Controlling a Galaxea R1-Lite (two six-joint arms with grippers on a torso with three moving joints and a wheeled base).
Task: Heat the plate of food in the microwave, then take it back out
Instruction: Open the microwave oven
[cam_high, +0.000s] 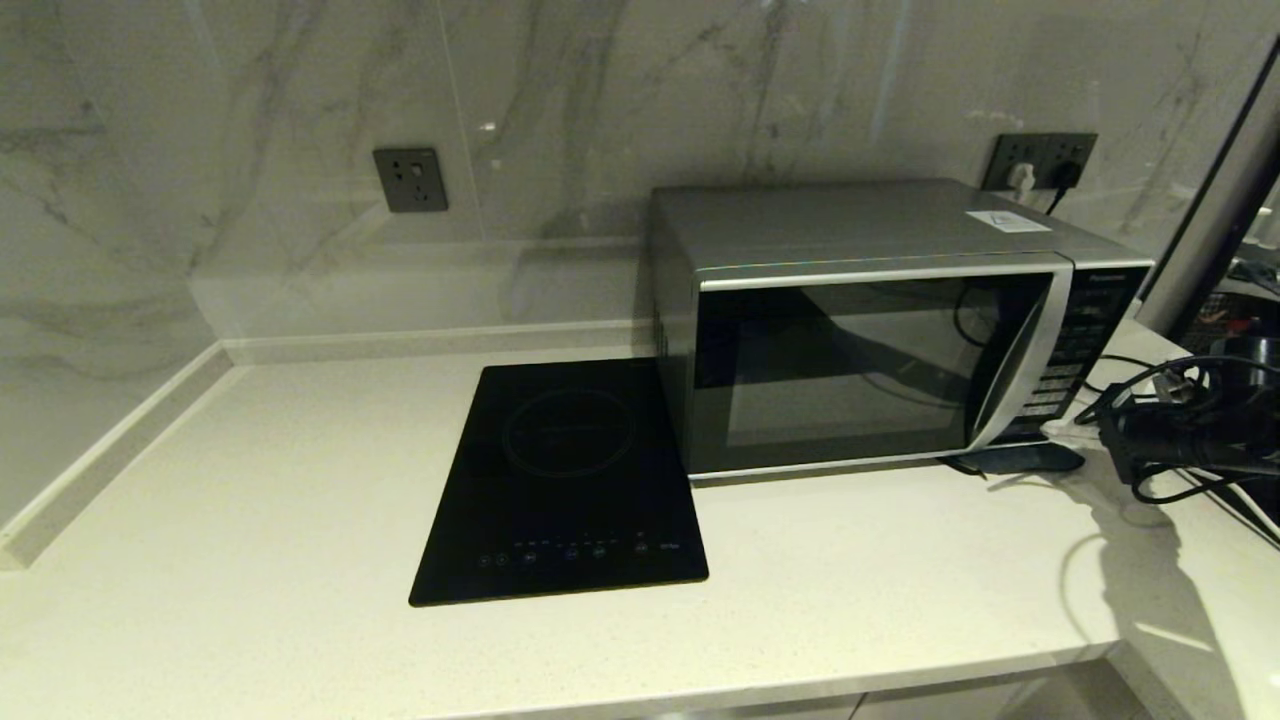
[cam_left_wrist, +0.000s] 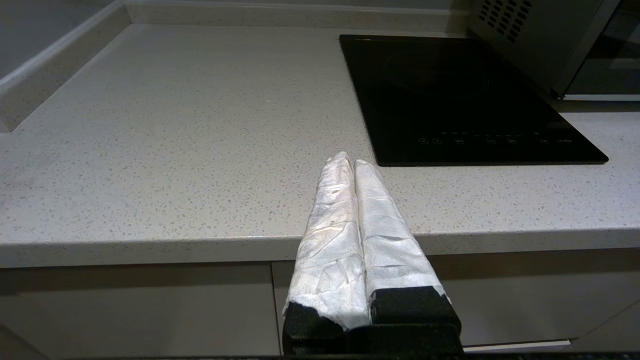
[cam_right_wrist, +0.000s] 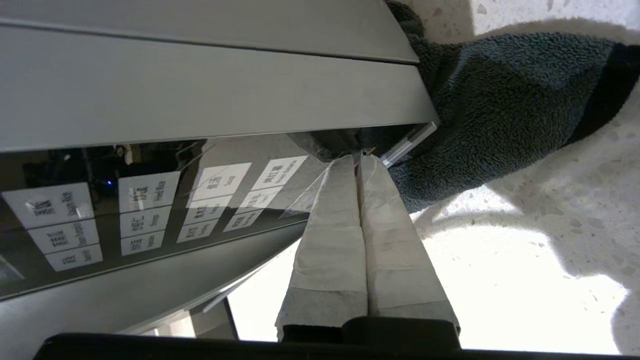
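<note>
Standing on the pale speckled stone counter (cam_high: 250, 520), the large boxy silver-grey microwave (cam_high: 880, 330) has its dark glass door closed, and the plate of food is not visible in any view. A flat black glass hob (cam_high: 565, 485) lies just beside it on the left. At its right front corner lies a dark blue-grey fluffy cloth (cam_right_wrist: 500, 110), which the head view shows only as a dark strip. The right gripper (cam_right_wrist: 359, 160) has its jaws pressed together, the tips at the lower corner of the black button panel (cam_right_wrist: 125, 210), near the cloth. The left gripper (cam_left_wrist: 350, 162) hangs before the counter edge, jaws together on nothing.
</note>
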